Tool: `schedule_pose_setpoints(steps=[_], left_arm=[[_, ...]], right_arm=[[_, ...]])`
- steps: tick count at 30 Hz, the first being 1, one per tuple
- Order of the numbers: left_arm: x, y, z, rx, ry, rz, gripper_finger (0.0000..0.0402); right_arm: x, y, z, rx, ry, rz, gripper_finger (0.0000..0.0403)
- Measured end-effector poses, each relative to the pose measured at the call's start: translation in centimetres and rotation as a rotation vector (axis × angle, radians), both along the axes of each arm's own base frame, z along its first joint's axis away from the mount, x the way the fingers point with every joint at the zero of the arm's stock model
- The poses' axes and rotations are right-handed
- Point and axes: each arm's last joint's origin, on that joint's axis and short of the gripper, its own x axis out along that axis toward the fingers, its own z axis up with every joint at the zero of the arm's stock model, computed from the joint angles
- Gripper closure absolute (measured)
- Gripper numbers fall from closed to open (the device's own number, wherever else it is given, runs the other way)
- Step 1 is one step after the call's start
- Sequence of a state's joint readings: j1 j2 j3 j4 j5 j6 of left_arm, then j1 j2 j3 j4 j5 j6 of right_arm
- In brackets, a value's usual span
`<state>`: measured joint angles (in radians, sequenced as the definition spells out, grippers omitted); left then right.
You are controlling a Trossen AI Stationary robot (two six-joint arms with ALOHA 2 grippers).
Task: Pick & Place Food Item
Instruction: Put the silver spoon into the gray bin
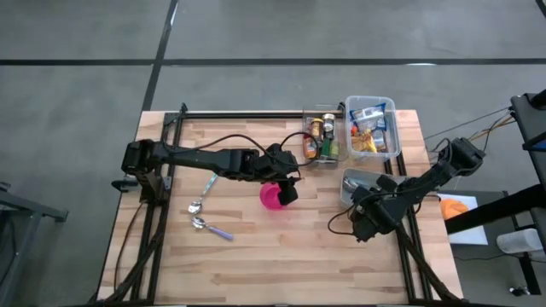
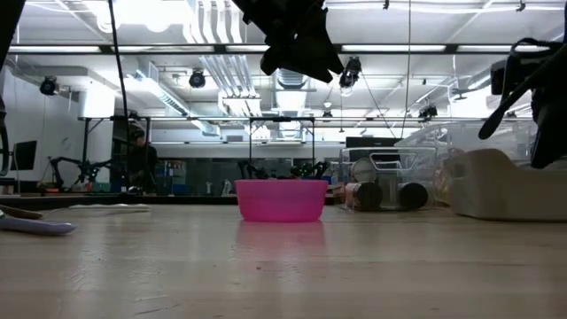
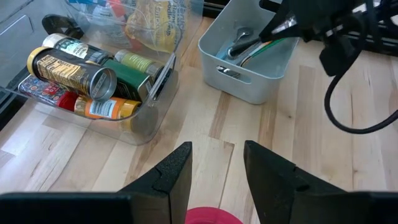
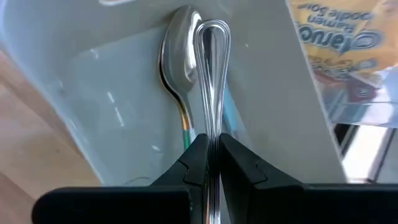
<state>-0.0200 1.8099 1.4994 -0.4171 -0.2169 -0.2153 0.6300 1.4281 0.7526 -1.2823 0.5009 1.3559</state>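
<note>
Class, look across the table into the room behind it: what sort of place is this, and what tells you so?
Probably a robotics lab or workshop: exposed ceiling ducts, strip lights, and a wooden table with a metal frame.

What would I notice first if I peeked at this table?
Probably the bright pink bowl mid-table, with the left gripper hanging just above it, jaws apart and empty. Next, the right gripper pinching a shiny utensil handle over the grey bin on the table's right side.
</note>
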Motion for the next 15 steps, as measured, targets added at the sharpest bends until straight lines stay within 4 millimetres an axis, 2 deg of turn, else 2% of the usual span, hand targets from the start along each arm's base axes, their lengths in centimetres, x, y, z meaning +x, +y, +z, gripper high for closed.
schedule_pose_setpoints(steps=[9, 15], left_arm=[[0.0, -0.02, 0.0, 0.0, 0.0, 0.0, 0.0255], [0.0, -0.01, 0.0, 0.0, 0.0, 0.0, 0.0255]], right_arm=[[-0.4, -0.3, -1.16, 0.002, -0.009, -0.001, 0.038], [-0.31, -0.31, -0.9, -0.018, -0.032, -0.013, 0.038]])
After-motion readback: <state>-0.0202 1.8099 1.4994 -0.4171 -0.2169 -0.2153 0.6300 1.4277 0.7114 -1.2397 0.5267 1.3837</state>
